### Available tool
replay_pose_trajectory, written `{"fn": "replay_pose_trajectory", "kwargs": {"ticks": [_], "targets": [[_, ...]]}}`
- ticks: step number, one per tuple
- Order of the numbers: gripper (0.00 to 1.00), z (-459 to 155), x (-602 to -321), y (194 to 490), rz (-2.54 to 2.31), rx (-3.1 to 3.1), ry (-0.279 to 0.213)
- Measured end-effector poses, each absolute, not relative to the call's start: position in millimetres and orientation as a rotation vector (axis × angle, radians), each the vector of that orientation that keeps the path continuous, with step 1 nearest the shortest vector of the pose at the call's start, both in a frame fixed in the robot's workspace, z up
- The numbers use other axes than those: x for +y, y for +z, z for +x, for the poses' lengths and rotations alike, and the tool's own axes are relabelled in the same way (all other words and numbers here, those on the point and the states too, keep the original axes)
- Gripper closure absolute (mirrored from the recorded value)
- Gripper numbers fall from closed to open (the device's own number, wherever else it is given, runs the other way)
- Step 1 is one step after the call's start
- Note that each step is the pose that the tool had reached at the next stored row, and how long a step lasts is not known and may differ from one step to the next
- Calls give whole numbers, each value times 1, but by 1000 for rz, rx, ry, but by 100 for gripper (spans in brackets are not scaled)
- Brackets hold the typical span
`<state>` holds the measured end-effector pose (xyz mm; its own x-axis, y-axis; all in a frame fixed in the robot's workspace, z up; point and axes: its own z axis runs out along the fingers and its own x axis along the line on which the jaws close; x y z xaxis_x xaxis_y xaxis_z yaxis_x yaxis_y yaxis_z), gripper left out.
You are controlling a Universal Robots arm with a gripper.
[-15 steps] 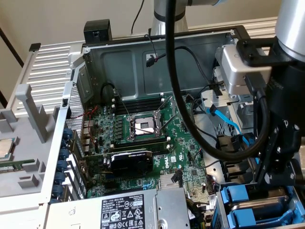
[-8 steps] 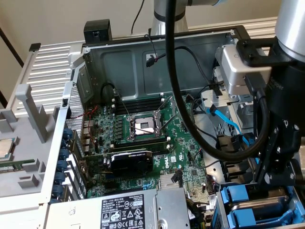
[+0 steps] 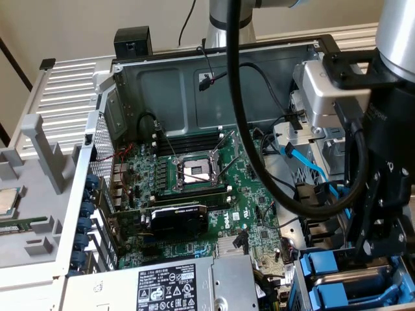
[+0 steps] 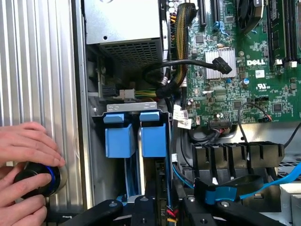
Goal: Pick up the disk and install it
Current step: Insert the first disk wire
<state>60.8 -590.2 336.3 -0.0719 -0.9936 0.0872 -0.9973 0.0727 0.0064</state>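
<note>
Hovering at the drive cage in the corner of an open grey-metal computer case (image 3: 162, 78), the black robot gripper (image 3: 377, 246) hangs just above two blue plastic carriers set side by side in their slots. The disk (image 4: 153, 136), a flat silver-grey metal drive framed by a blue plastic carrier, stands on edge in the slot in line with the gripper, beside the second blue carrier (image 4: 119, 139). The gripper stands clear of the disk. A big grey power-supply box (image 4: 124, 21) lies just beyond the cage, next to the green motherboard (image 3: 194, 188), and a light-blue data cable (image 3: 311, 168) runs down towards the cage. Outside the case, on a ribbed silver panel (image 4: 37, 70), a person's hands (image 4: 26, 146) close around a round black knob with a blue ring (image 4: 35, 181).
</note>
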Motion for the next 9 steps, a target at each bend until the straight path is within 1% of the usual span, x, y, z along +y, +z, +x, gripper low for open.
{"fn": "replay_pose_trajectory", "kwargs": {"ticks": [1, 9], "targets": [[69, 61, -590, 338, 2092, -2249, 85], [69, 61, -589, 354, 2087, -2244, 96]]}}
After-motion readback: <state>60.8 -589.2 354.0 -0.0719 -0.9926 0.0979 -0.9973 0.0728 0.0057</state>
